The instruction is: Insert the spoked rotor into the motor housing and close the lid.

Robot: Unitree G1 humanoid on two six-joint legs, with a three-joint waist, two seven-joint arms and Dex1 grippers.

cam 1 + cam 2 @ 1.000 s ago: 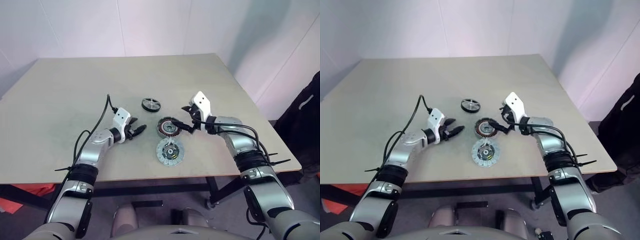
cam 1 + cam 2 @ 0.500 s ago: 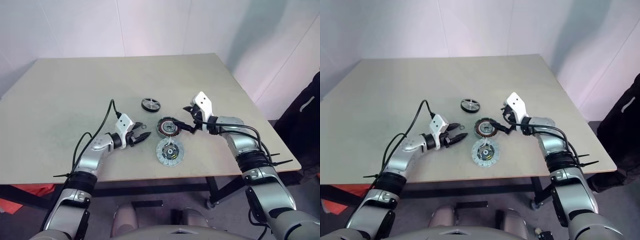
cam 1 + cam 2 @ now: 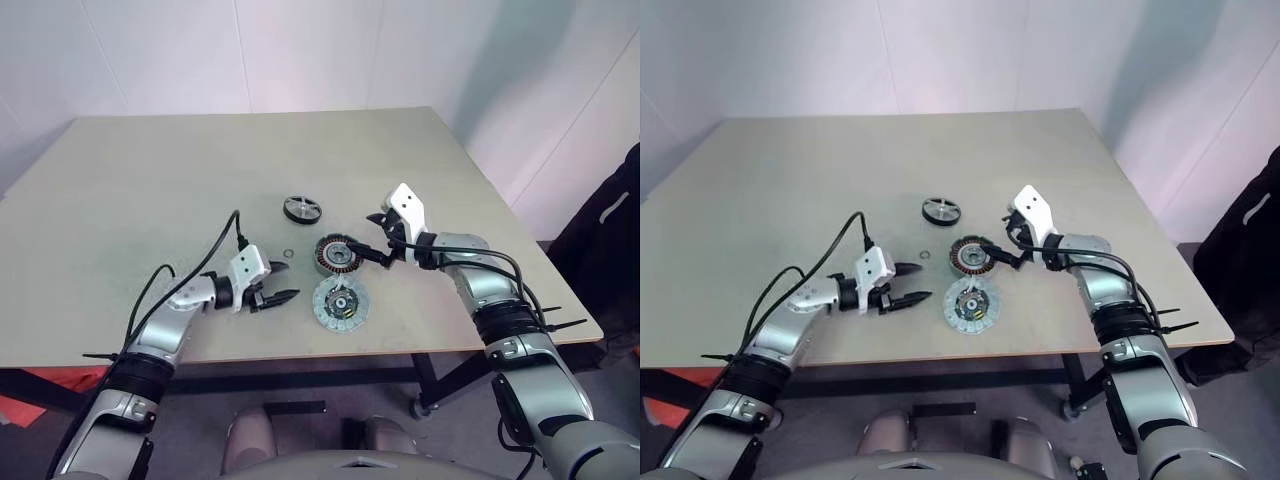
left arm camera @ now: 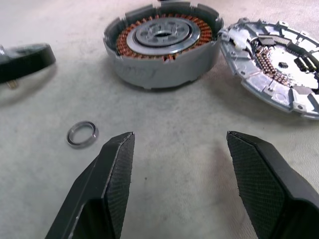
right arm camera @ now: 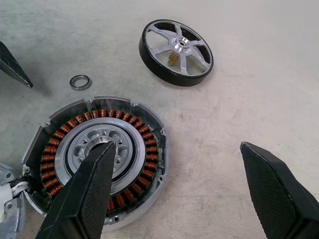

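spoked rotor (image 5: 175, 53) loose on table | right wrist: copper coils | both end effectors apart, empty

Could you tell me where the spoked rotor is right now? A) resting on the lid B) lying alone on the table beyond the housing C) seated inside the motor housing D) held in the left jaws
B: the spoked rotor lies on the table, apart from the motor housing, untouched by either gripper.

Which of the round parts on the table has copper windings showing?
The motor housing, the grey ring in the middle. The spoked rotor is a black-rimmed wheel, the lid a flat silvery disc, the washer tiny.
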